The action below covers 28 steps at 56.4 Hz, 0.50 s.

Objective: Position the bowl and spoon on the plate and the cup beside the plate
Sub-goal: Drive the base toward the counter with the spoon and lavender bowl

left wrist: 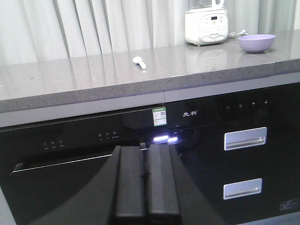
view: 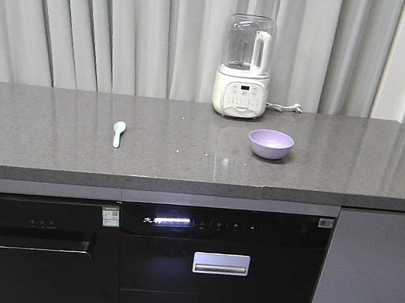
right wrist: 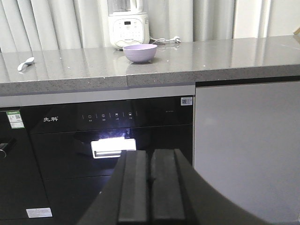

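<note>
Left gripper (left wrist: 146,187): bottom centre of the left wrist view, fingers pressed together with nothing between them. It sits facing forward, a little above counter (left wrist: 93,84) height.
Right gripper (right wrist: 149,187): same deal, pinched closed and empty, bottom centre of its view, a little above counter height.
Spoon (view: 118,132): flat on the counter, left of centre in the front view, scoop pointing to the back, well apart from everything.
Bowl (view: 271,143): upright, right of centre, just in front of the blender (view: 244,66) but not touching it.
Plate and cup: I can't find either in any view. There's a tan sliver (right wrist: 297,31) at the far right edge of the right wrist view, too little to name.
Where I think we are: the very start, nothing arranged yet.
How I'd play it: find the plate first, since everything else is placed off it. Keep both arms clear of the counter edge while reaching in, and spread the fingers on the way.
Bowl grab: pinch one side of the rim and keep clear of the blender.
Spoon grab: it lies low and flat, so come straight down across the handle.
</note>
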Tool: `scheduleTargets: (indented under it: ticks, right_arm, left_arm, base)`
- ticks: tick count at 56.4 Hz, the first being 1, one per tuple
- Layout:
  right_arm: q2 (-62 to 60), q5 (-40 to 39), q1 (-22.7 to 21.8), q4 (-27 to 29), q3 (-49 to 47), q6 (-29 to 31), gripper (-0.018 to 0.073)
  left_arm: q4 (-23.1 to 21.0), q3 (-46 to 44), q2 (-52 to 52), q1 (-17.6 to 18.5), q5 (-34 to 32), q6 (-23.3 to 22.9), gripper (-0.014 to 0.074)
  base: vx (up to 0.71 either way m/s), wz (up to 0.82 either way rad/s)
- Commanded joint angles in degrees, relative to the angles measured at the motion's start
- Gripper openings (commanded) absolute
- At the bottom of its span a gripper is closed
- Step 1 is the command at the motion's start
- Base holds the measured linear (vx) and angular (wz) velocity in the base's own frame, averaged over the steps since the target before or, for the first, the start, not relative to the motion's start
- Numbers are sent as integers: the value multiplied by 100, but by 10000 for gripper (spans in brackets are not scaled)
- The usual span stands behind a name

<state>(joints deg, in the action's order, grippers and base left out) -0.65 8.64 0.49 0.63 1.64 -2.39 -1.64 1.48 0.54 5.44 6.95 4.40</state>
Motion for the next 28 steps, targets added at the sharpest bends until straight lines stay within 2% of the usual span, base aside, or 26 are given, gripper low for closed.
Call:
scheduleTargets:
  ticks: [1,28]
  right_arm:
    - [-28,-489,-33,-63,36,37,-8]
    - [-28,-489,-33,-63,36,37,-8]
  left_arm:
    - [-47,-148,96,9,-435,-15,-3]
    - [-47,-148,96,9,-435,-15,-3]
  base:
    - [0,0]
    - [0,0]
